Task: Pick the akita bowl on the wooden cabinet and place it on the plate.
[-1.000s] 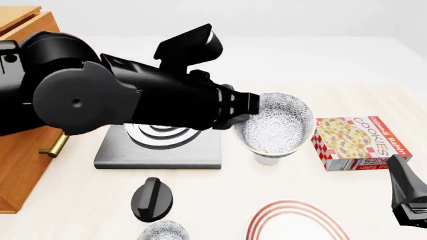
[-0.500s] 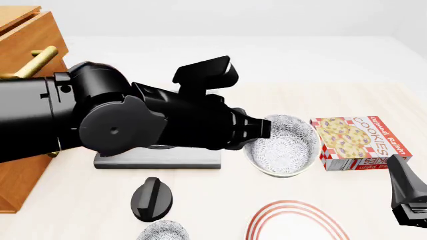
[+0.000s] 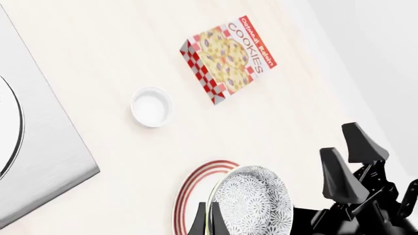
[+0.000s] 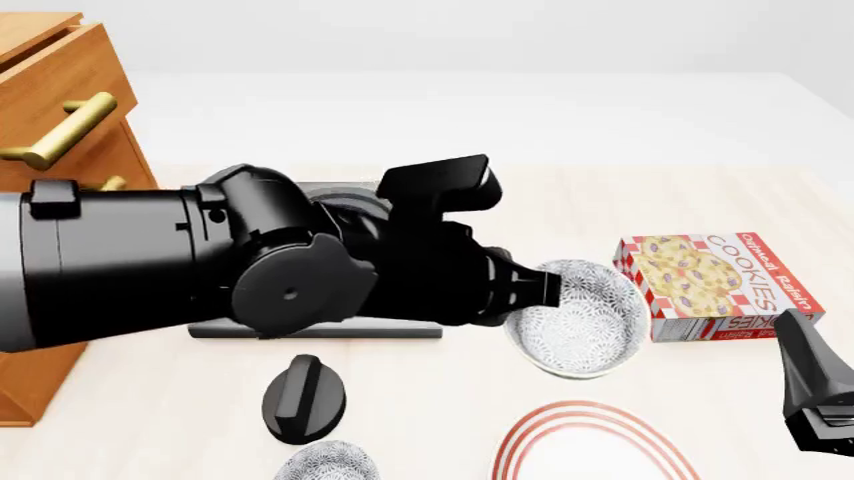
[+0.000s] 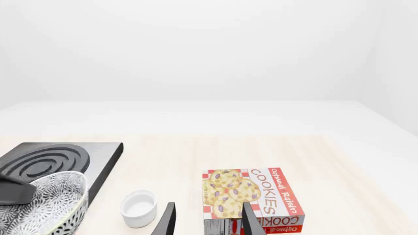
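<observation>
My left gripper [image 4: 539, 289] is shut on the near-left rim of the akita bowl [image 4: 582, 320], holding it tilted in the air, above the table and just beyond the plate [image 4: 595, 444]. In the left wrist view the speckled akita bowl [image 3: 253, 201] overlaps the red-ringed plate [image 3: 193, 195], with the left gripper [image 3: 207, 223] pinching its rim. The wooden cabinet [image 4: 60, 90] stands at far left. My right gripper [image 5: 207, 223] is open and holds nothing, low at the right edge [image 4: 814, 395].
A look-alike bowl [image 4: 331, 463] and a black knob [image 4: 304, 398] lie at the near left. The grey stove plate [image 5: 58, 159] is behind my left arm. A white ramekin [image 3: 151, 106] and a cookies box [image 4: 714, 285] sit to the right.
The left arm has carried the bowl lower and nearer, toward the plate. The right gripper has stayed put.
</observation>
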Robot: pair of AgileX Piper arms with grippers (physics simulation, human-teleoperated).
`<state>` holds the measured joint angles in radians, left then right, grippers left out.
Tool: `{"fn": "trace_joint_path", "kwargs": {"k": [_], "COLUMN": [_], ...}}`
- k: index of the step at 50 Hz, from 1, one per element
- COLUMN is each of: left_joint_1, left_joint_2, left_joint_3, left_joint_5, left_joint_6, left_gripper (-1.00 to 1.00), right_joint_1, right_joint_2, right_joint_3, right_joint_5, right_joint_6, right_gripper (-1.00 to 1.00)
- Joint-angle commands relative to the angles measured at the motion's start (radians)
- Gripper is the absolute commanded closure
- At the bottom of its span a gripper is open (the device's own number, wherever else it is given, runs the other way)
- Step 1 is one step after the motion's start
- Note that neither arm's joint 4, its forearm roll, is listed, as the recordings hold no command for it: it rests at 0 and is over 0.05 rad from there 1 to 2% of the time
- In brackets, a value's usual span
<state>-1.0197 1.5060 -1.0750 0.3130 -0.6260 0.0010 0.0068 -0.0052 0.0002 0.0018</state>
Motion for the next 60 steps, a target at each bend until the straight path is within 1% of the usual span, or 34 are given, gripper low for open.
{"fn": "trace_joint_path", "kwargs": {"k": [1, 12, 42, 60], "left_joint_1": [-0.016, -0.032, -0.041, -0.067], "left_joint_2": [0.037, 0.064, 0.121, 0.156], "left_joint_3": [-0.003, 0.005, 0.048, 0.036], "left_joint_5": [-0.028, -0.048, -0.101, -0.112], "left_joint_6": [-0.007, -0.022, -0.042, -0.056], "left_gripper": [1.0, 1.0, 1.0, 1.0], "right_joint_1": [0.0, 0.0, 0.0, 0.0], "right_joint_2": [0.0, 0.0, 0.0, 0.0], "right_joint_3": [0.0, 0.0, 0.0, 0.0], "right_joint_5": [0.0, 0.0, 0.0, 0.0], "right_joint_6": [0.0, 0.0, 0.0, 0.0], "right_gripper": [-1.0, -1.0, -1.0, -1.0]}}
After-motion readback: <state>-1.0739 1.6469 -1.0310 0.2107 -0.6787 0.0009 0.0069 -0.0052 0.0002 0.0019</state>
